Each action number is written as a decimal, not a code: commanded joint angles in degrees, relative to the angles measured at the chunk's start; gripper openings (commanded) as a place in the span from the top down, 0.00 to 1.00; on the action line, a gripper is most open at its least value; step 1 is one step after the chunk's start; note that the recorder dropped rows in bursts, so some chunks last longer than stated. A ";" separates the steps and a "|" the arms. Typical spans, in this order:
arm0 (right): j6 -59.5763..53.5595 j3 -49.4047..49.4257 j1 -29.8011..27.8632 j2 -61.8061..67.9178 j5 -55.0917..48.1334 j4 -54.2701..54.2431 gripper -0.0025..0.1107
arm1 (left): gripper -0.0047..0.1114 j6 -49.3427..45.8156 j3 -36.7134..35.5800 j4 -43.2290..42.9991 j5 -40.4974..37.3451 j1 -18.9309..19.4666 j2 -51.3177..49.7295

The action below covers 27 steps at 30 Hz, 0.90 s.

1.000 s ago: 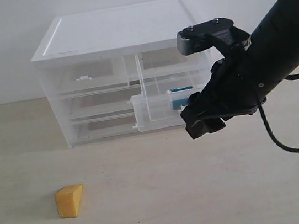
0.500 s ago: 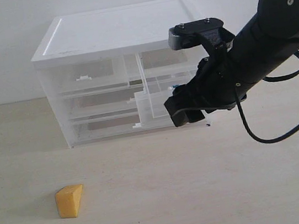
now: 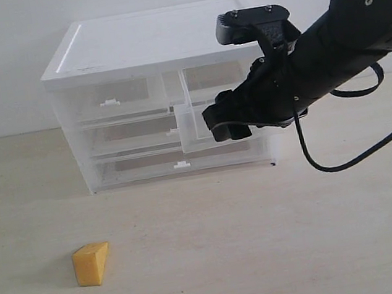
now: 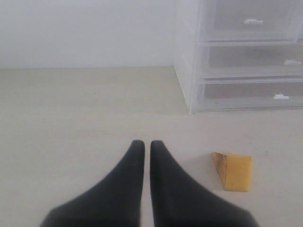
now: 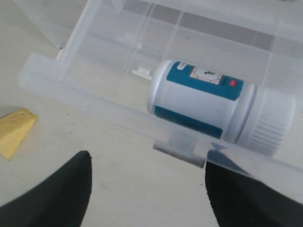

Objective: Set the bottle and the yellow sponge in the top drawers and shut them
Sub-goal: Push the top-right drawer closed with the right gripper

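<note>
Since a second ago the right hand (image 3: 226,122) has travelled left toward the drawer cabinet (image 3: 152,43), and the top right drawer (image 3: 195,129) sticks out less than it did, though it is not yet flush. From the exterior view that arm now covers most of the drawer, and the bottle, partly visible there earlier, is hidden behind it. The right wrist view shows the bottle (image 5: 208,106) lying on its side inside the drawer, just behind the clear front wall, its white cap partly cut off by the wall's rim. The right hand's fingers (image 5: 61,194) are spread, one on each side of the small white clip handle (image 5: 177,151), with nothing between them; whether they touch the drawer front cannot be told. The top left drawer (image 3: 113,100) looks closed. The yellow sponge (image 3: 92,264) lies on the surface (image 3: 256,263), well apart from the cabinet. The left hand (image 4: 144,147) appears only in its own wrist view, fingers pressed together with a thin slit between them, empty, near the sponge.
</note>
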State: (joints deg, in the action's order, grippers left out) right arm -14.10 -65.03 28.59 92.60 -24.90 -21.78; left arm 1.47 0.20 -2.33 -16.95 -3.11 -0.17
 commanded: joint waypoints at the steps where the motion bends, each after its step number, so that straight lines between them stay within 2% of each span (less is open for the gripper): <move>1: -5.32 -1.27 0.02 0.78 0.65 -6.08 0.42 | 0.92 -0.21 -0.20 0.41 0.00 0.20 0.17; 5: -10.57 -2.32 0.02 0.78 0.55 -10.24 0.42 | 0.92 -0.21 -0.20 0.41 0.00 0.20 0.17; 11: -11.97 -2.44 0.02 0.78 1.55 -10.39 0.42 | 0.92 -0.21 -0.20 0.41 0.00 0.20 0.17; 17: -11.97 -2.44 0.02 0.67 -2.92 -10.22 0.42 | 0.92 -0.21 -0.20 0.41 0.00 0.20 0.17; 22: -12.12 -2.57 -0.08 0.67 -9.67 -6.87 0.42 | 0.92 -0.21 -0.20 0.41 0.00 0.20 0.17; 27: -9.46 -2.57 -0.08 0.67 -11.96 0.46 0.43 | 0.92 -0.21 -0.20 0.41 0.00 0.20 0.17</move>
State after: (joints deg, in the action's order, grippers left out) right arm -24.86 -67.28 28.59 93.49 -35.42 -25.53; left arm 1.47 0.20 -2.33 -16.95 -3.11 -0.17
